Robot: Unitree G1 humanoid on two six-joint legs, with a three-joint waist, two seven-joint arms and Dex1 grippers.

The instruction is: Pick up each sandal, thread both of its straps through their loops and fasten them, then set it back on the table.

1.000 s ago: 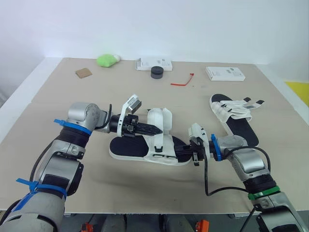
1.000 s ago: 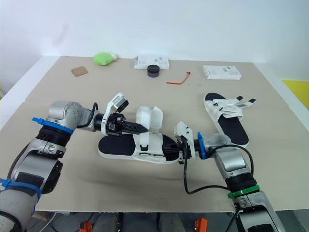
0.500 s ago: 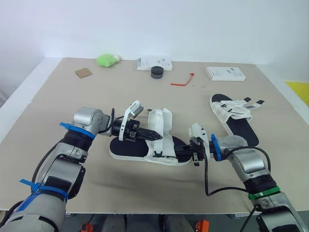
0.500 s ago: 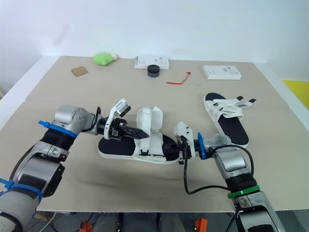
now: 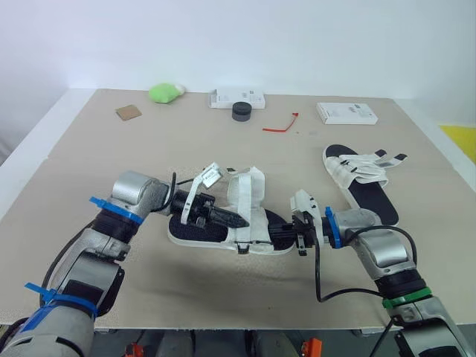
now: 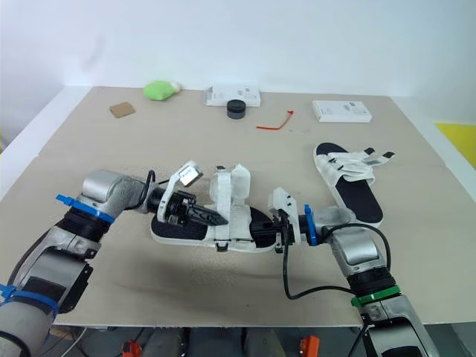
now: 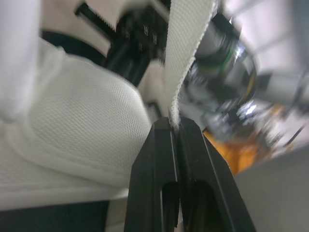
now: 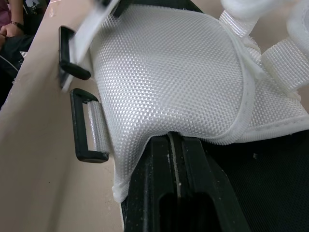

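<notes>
Across the tabletop (image 5: 149, 149), a wide matte tan sheet w/ a pale rim, backed by a plain white wall (image 5: 260, 37), two sandals lie well apart. The near sandal (image 5: 256, 222) sits mid-front between both arms: flat black sole, white rim, white woven mesh upper, one flap standing up. The far sandal (image 5: 364, 190) rests to the right, same build, straps loose and splayed.

The left pincer (image 7: 175, 124) has its black fingers together, clamped on a white webbing strap (image 7: 186, 43) of coarse weave, over the near sandal's middle. The right pincer (image 8: 175, 140) is at that sandal's right end, fingers pressed together on the hem of the mesh where it meets the black sole. Two black rectangular plastic loops (image 8: 89, 133) hang off the mesh edge just beside it.

Along the back: two flat white boxes (image 5: 236, 98) (image 5: 346, 112), a green lump (image 5: 165, 92), a brown square card (image 5: 128, 112), a black round puck (image 5: 241, 111) and a thin red tie (image 5: 281, 126). A yellow patch (image 5: 461, 137) shows beyond the right edge.
</notes>
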